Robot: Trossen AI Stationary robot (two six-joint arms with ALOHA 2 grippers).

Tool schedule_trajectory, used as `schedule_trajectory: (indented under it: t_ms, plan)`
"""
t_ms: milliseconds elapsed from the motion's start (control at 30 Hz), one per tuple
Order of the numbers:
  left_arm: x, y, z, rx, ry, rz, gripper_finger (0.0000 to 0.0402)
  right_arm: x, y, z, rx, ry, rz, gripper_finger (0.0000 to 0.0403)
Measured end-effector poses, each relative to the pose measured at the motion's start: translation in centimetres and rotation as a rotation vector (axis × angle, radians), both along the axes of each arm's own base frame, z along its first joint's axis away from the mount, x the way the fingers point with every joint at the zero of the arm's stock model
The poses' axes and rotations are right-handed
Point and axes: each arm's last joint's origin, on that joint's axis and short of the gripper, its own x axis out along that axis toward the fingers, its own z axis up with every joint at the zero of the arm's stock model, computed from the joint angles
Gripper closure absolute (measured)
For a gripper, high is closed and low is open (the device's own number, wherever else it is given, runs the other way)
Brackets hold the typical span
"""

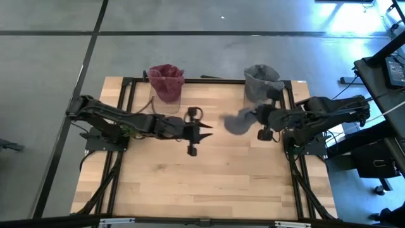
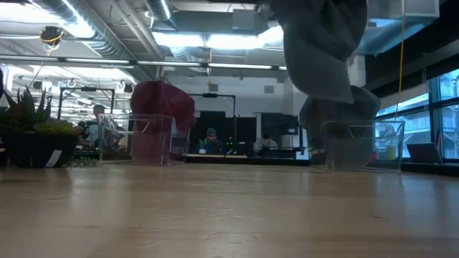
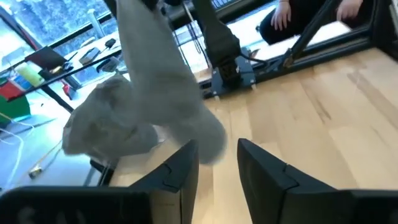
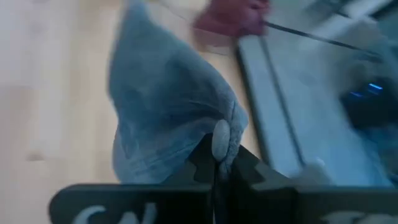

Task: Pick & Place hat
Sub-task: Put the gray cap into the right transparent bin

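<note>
A grey knit hat (image 1: 237, 121) hangs in the air above the table's middle right, and my right gripper (image 1: 255, 118) is shut on it. The low view shows this hat (image 2: 319, 50) well clear of the tabletop. My left gripper (image 1: 207, 131) is open over the table's middle, pointing toward the hat. In the left wrist view its open fingers (image 3: 217, 168) stand just short of the hanging hat (image 3: 161, 87) and touch nothing. At the far edge, a maroon hat (image 1: 166, 81) sits in one clear bin. Another grey hat (image 1: 261, 81) sits in a second clear bin. My right gripper pinches a bunched edge of the grey hat (image 4: 221, 138) between its two fingers, coming in from the table's right side. I cannot tell whether it has one layer or several. The hat hangs slack below the fingers, lifted clear of the table.
The two clear bins (image 2: 147, 140) (image 2: 358, 143) stand along the far edge. The bin with the grey hat is just beyond my right gripper. Bare wooden tabletop (image 1: 202, 180) lies toward the near edge. Black frame rails (image 1: 123, 101) run along the table's sides. People sit in the room behind.
</note>
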Motion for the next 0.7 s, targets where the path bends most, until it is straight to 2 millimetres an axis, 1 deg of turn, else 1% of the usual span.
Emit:
schedule_trajectory:
  t_ms: [133,267,400,500,700]
  plan:
    - [-2.3,0.4,-0.3,-0.07,-0.021,0.018,0.0297,-0.7,-1.0,0.1,-0.062,0.022,-0.12,0.039]
    - [-3.7,0.7,-1.1,-0.105,-0.015,0.032,0.0301,-1.2,-2.4,0.0,-0.103,0.059,-0.222,0.039]
    - [-4.1,0.8,-1.7,-0.122,-0.002,0.055,0.0301,-1.6,-3.8,-0.1,-0.129,0.106,-0.275,0.039]
    - [-4.1,0.8,-1.8,-0.117,-0.002,0.073,0.0298,-2.0,-4.7,0.1,-0.142,0.117,-0.308,0.039]
    - [-4.0,0.8,-2.0,-0.111,0.007,0.083,0.0299,-3.7,-5.9,0.1,-0.134,0.137,-0.394,0.039]
